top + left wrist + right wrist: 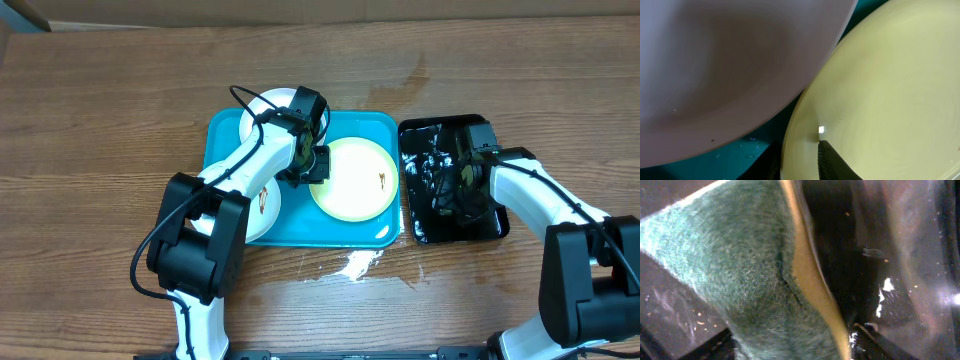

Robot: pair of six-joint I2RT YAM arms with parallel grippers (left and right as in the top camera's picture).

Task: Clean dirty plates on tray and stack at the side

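The yellow-green plate point(352, 180) lies flat in the right half of the blue tray point(222, 128). The left gripper point(316, 163) sits at its left rim, one finger point(835, 162) on the inside, and we cannot tell whether it has pinched the rim. The right gripper point(447, 185) hangs over the black tray point(490, 228), still open around the sponge point(740, 265); the plate lies just to its left, so we judge a leftward reach brings the sponge onto it.
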